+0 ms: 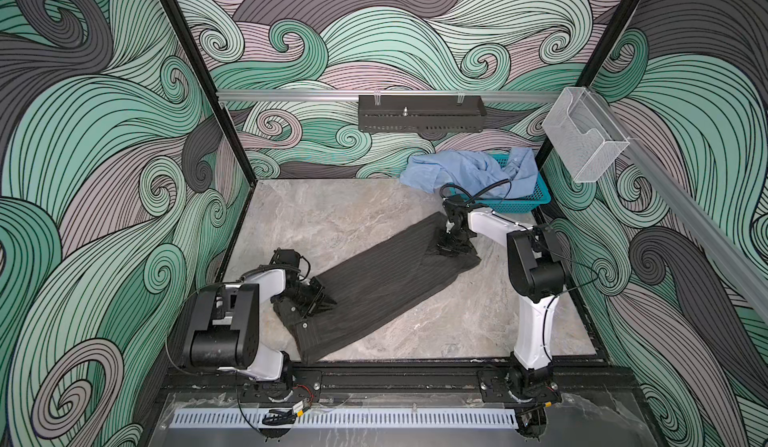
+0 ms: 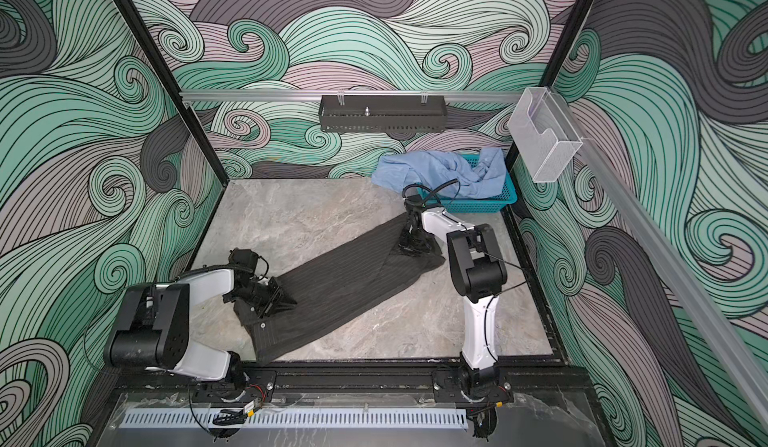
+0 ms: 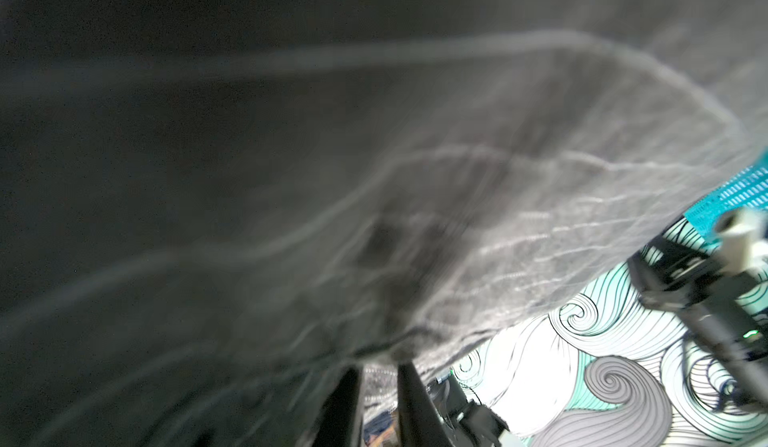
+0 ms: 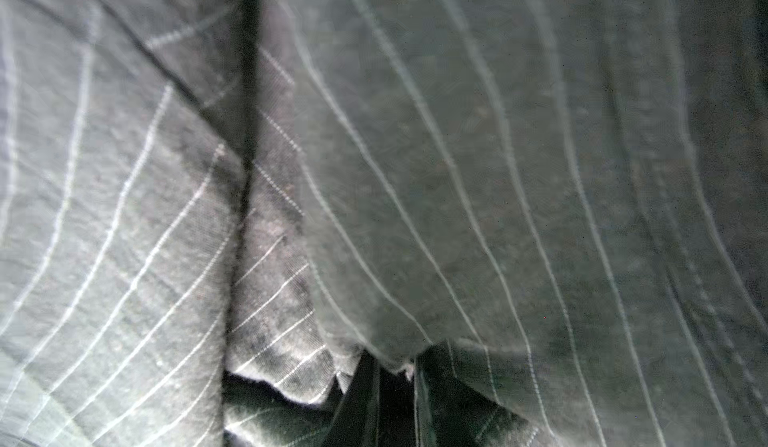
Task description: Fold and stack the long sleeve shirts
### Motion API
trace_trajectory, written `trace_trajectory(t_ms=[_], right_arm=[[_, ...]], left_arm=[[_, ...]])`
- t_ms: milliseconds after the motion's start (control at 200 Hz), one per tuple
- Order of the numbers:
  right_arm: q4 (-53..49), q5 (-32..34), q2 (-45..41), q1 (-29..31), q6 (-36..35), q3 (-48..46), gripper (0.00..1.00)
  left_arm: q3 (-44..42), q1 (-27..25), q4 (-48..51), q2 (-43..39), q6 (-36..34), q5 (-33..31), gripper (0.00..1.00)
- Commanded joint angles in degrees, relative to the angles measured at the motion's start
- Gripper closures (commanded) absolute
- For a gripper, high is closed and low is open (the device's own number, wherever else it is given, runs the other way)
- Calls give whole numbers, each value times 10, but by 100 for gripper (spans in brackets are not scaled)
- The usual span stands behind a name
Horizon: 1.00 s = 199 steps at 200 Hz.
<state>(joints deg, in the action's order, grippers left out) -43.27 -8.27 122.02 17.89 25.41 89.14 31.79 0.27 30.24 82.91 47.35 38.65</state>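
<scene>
Grey shirt (image 1: 382,282) stretches slantwise across your table (image 1: 332,216) in both top views, left gripper (image 1: 328,299) clamped on its near end, right gripper (image 1: 451,249) on its far end. Just behind, the blue shirt (image 1: 469,170) spills over the basket (image 1: 536,199). Your left wrist view shows blurred grey cloth bunched between the fingers (image 3: 415,403); your right wrist view shows a striped edge pinched likewise.

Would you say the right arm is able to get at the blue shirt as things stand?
Probably yes: the blue shirt, draped over the basket, lies just beyond the right gripper with nothing between. But that gripper is pinching the grey shirt and must let go first.
</scene>
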Motion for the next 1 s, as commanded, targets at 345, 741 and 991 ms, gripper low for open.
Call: trace_trajectory(t_ms=[345, 741, 991], right_arm=[[-104, -18, 207, 82, -124, 320, 83], [-130, -53, 363, 94, -174, 657, 77], [-112, -2, 216, 96, -207, 607, 55]], left_arm=[[-91, -172, -112, -25, 202, -53, 80], [-58, -265, -264, 60, 307, -57, 77], [43, -260, -78, -85, 226, -119, 49]])
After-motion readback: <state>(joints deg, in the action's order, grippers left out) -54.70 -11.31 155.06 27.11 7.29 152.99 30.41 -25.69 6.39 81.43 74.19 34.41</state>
